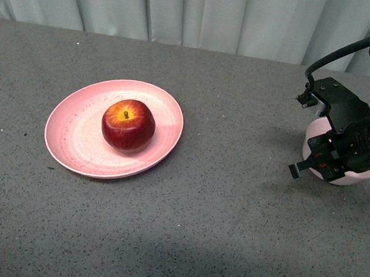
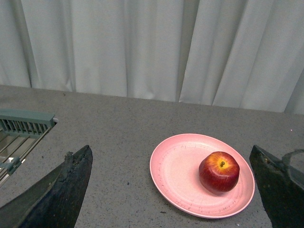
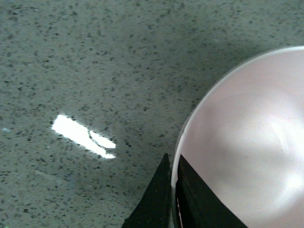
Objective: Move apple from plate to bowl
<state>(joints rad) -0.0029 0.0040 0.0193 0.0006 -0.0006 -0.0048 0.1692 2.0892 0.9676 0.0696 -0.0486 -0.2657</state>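
The right gripper [image 3: 172, 159] is at the bowl [image 3: 237, 142] itself. In its wrist view the two dark fingertips stand close together with the bowl's rim caught between them, one tip inside the wall and one outside, so the jaws read as pinched narrow on the rim. From the front view, the right gripper [image 1: 312, 160] covers most of the bowl [image 1: 352, 179], and only pale pink slivers show around it. Nothing lies inside the bowl.

The left gripper [image 2: 170, 148] is well away from the bowl, its fingers spread wide and holding nothing. It hangs above the table [image 1: 198, 227] and looks out almost level across it, the plate [image 2: 175, 171] low in its view.

The apple [image 1: 128, 125] has not left that plate [image 1: 72, 138]. It sits upright, stem up, a little off the plate's middle on the side nearer the bowl, and plate and bowl are well apart on the robot's left–right line. A pale curtain [image 1: 211, 14] hangs beyond the bowl at the table's far edge.

I judge the task to be at its opening step, with the bowl steadied or being placed and the fruit ungrasped. The next move calls for the right gripper to carry the bowl over beside the plate — the left jaws are already spread.

Counted: one apple, one plate, one bowl, two grippers
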